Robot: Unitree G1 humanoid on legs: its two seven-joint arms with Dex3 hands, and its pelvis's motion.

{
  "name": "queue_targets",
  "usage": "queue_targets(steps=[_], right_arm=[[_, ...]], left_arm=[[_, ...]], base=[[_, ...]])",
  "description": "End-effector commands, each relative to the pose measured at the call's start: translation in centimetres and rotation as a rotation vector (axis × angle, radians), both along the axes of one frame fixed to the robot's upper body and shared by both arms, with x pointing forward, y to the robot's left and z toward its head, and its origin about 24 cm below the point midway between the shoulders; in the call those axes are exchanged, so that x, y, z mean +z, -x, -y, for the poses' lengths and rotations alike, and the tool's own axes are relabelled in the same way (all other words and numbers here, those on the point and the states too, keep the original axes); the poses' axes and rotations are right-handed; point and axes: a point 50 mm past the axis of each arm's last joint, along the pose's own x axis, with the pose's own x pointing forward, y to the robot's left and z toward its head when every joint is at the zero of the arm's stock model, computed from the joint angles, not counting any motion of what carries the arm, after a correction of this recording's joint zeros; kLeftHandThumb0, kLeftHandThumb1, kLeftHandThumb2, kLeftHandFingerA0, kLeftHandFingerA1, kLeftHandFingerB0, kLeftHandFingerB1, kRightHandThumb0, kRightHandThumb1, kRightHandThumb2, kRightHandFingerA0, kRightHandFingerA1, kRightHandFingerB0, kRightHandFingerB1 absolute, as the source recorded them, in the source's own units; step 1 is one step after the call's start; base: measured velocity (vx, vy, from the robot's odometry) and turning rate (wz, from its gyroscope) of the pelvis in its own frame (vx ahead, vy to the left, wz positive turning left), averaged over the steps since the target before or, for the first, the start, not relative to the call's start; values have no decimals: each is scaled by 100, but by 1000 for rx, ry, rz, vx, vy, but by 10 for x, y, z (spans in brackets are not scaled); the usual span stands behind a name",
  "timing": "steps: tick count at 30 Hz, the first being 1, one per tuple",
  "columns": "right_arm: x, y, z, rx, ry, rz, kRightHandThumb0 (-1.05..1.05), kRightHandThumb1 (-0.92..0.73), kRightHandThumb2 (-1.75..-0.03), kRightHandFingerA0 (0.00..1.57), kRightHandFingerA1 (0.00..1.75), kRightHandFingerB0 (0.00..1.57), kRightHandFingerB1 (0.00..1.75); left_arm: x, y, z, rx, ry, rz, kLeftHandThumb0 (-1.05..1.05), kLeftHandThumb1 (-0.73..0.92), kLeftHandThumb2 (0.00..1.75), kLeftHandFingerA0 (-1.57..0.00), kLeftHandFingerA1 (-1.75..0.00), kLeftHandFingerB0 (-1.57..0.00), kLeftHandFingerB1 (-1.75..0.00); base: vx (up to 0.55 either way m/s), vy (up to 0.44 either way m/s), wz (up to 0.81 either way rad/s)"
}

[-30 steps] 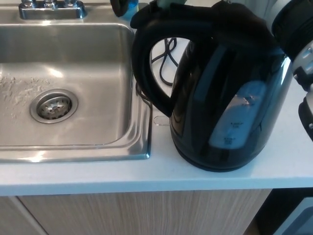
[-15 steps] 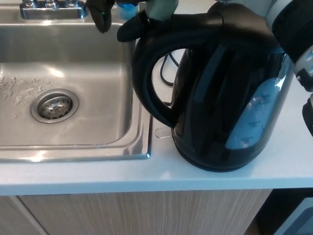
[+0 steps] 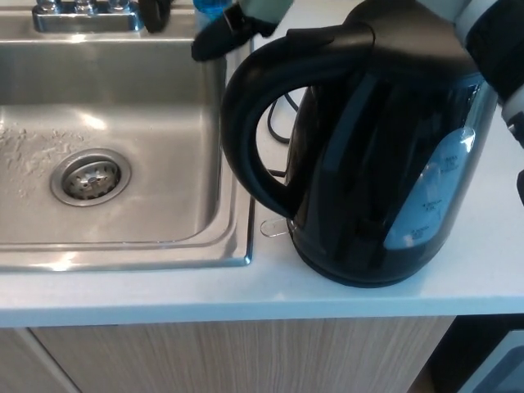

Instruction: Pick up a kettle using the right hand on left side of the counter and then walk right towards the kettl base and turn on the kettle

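Observation:
A black electric kettle (image 3: 385, 164) stands upright on the white counter (image 3: 483, 270), just right of the sink, its loop handle (image 3: 246, 131) facing the sink. Its water window (image 3: 434, 205) faces front right. My right arm (image 3: 491, 33) reaches over the lid from the upper right. My right hand (image 3: 241, 18) hovers at the top edge, above the upper end of the handle. It is open: one black finger (image 3: 214, 39) points down-left by the handle's top and another finger (image 3: 151, 11) is spread off to the left. The left hand does not show.
A steel sink (image 3: 233, 205) with a drain (image 3: 90, 176) fills the left half, its tap base (image 3: 82, 15) at the back. A black cord (image 3: 280, 102) lies behind the kettle. A blue object (image 3: 211, 6) sits at the top edge. The counter's front edge runs below.
My right hand came off the top of the handle, spread its fingers and drew up toward the top edge. The kettle turned slightly, so its water window sits farther right.

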Motion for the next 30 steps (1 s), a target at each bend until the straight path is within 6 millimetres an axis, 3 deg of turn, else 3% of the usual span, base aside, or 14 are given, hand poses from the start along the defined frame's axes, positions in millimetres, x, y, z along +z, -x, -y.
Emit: queue_targets(steps=[1,3,7,8,9,13,14,16,21,22,24,27,30], right_arm=[[38,4,0,-28,-164,162,-69,-82,-65,63,86,38,64],[48,5,4,-29,-227,171,-66,-80,-64,65,85,42,62],[48,5,4,-32,-233,177,-66,-80,-64,65,85,42,62],[58,7,9,-27,-295,195,-63,-78,-61,75,93,45,58],[74,11,17,-20,-388,223,-63,-78,-61,75,93,45,58],[74,11,18,-19,-397,224,-63,-77,-62,76,94,47,58],[74,13,18,-6,-410,216,-64,-76,-63,76,96,47,54],[77,22,12,56,-496,172,-63,-75,-62,75,94,45,53],[76,24,13,53,-506,166,-63,-75,-62,75,94,45,53],[61,59,-9,192,-643,129,-61,-76,-63,88,93,40,45],[43,90,-14,253,-733,72,-58,-75,-63,92,96,40,44],[19,112,-13,248,-774,15,-58,-75,-62,96,98,39,42],[-30,144,0,179,-798,-56,-55,-76,-63,96,88,36,38]], left_arm=[[8,-18,-11,-60,-116,67,-2,51,110,-114,-87,-100,-79],[6,-19,-9,-51,-109,71,-1,51,110,-114,-88,-99,-79],[6,-20,-10,-51,-113,72,-1,51,110,-114,-88,-99,-79],[4,-21,-6,-51,-105,84,3,47,117,-115,-94,-100,-84],[2,-23,0,-51,-93,102,3,47,117,-115,-94,-100,-84],[1,-25,1,-53,-97,109,2,44,123,-114,-96,-101,-85],[1,-25,1,-53,-97,105,-3,50,109,-113,-91,-100,-82],[-2,-31,1,-51,-93,111,-2,51,108,-113,-91,-100,-82],[-3,-33,1,-53,-93,112,-2,51,108,-113,-91,-100,-82],[-6,-44,1,-55,-83,160,-4,51,110,-113,-93,-99,-83],[-8,-52,2,-59,-82,198,-7,51,109,-115,-94,-100,-83],[-9,-55,5,-61,-80,214,-8,52,108,-113,-96,-98,-84],[-9,-55,8,-63,-88,207,-5,53,106,-113,-98,-95,-87]], base=[[0,0,0],[0,0,0],[0,0,0],[0,0,0],[0,0,0],[0,0,0],[0,0,0],[0,0,0],[0,0,0],[0,0,0],[0,0,0],[0,0,0],[0,0,0]])
